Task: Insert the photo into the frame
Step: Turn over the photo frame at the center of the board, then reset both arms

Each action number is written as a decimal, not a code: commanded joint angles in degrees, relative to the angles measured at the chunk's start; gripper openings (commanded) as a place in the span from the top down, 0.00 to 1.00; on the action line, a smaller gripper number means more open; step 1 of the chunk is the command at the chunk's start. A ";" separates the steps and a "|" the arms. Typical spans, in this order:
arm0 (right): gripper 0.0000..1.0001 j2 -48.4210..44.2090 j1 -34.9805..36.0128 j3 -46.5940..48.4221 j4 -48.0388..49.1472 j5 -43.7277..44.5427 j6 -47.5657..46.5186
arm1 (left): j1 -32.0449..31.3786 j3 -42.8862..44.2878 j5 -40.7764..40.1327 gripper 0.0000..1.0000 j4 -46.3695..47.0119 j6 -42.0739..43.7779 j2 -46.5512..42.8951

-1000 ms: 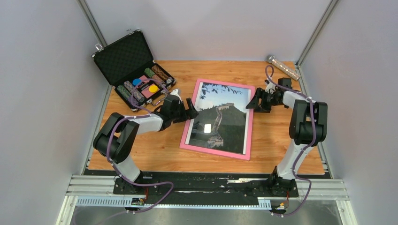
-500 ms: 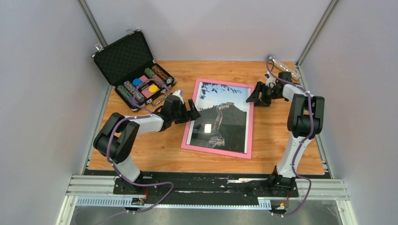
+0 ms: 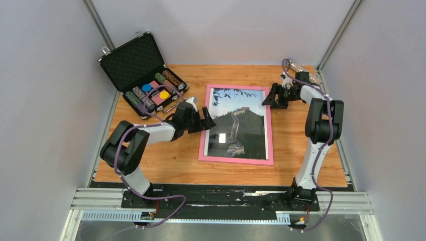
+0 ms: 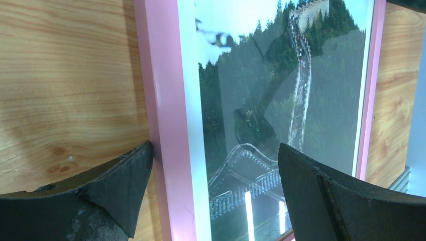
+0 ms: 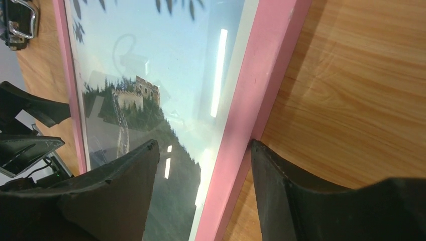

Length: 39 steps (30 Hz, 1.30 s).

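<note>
Frame point(image 3: 236, 160) turned square on wood table point(image 3: 171, 160) | grey walls point(image 3: 226, 30) | left tool point(image 3: 208, 119), right tool point(image 3: 269, 100) both apart

We see two arms of the same build. The left arm point(image 3: 158, 131) and the right arm point(image 3: 321, 123) each have white link shells set between bulky black joint housings, rounded at the elbows. A purple cable point(image 3: 117, 155) runs along each one, loops free near the wrist, and goes down to a black base point(image 3: 131, 193). The left gripper point(image 3: 207, 119) and the right gripper point(image 3: 268, 99) are black with a white housing on top. Close up, we find their fingers point(image 4: 115, 196) matte, thick and wedge-shaped, tapering to a blunt edge, with faint grey scuffs.
</note>
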 commanded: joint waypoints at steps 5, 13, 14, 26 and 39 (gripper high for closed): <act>0.30 -9.31 1.05 -0.75 0.56 8.74 -4.74 | -0.69 2.31 -2.22 0.00 -1.50 1.69 -4.82; 0.26 -22.73 0.83 -10.32 5.41 18.53 -6.68 | 2.50 5.50 -8.63 0.00 -4.34 5.35 -12.08; 0.25 -24.31 0.79 -11.37 5.79 19.39 -6.61 | 2.94 5.94 -9.48 0.00 -4.82 5.74 -12.58; 0.19 -43.82 -3.85 -22.46 6.79 27.47 -3.07 | 11.63 11.99 -17.94 0.00 -10.43 16.14 -24.65; 0.00 -62.97 -7.56 -33.17 6.00 26.65 2.14 | 13.32 10.95 -28.26 0.00 -24.39 37.39 -45.63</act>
